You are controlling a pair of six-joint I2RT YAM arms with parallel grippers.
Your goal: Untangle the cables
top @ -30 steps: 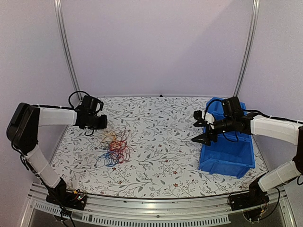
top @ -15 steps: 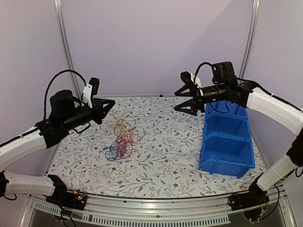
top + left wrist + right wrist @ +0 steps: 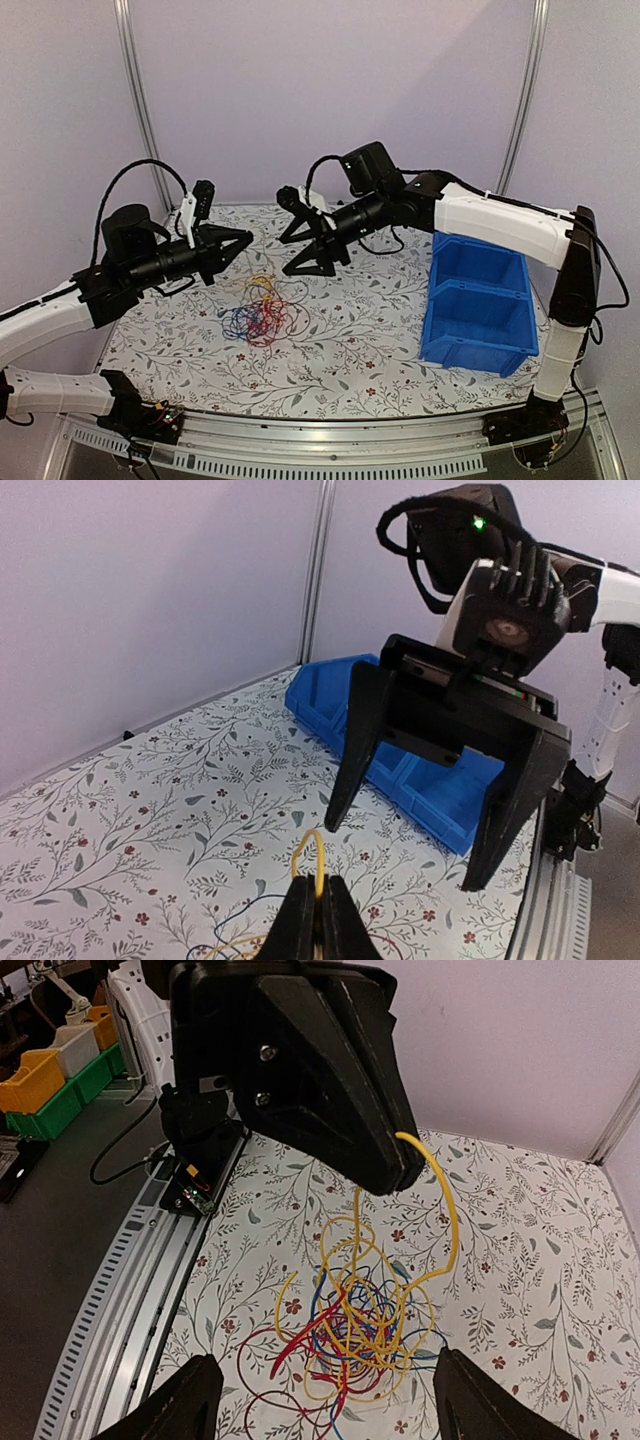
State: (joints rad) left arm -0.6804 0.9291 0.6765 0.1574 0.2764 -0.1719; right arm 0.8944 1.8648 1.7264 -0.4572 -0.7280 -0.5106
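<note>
Below the left pincer (image 3: 246,238), its pinched cables (image 3: 262,315) dangle.

Both arms are reaching in over the flowered table (image 3: 380,335) and meeting near its middle. The left hand (image 3: 245,239) is hanging above the far-left side of the cables (image 3: 258,316), its fingers pressed together into a point. The right arm is stretching across from the other side, and the right hand (image 3: 287,256) is facing the left one, fingers spread wide, the two hands close but apart. The cables are lying in a loose clump, red and blue mostly, with yellow strands at the far edge. A blue bin (image 3: 478,352) is sitting at the table's right side, well apart from the clump.
</note>
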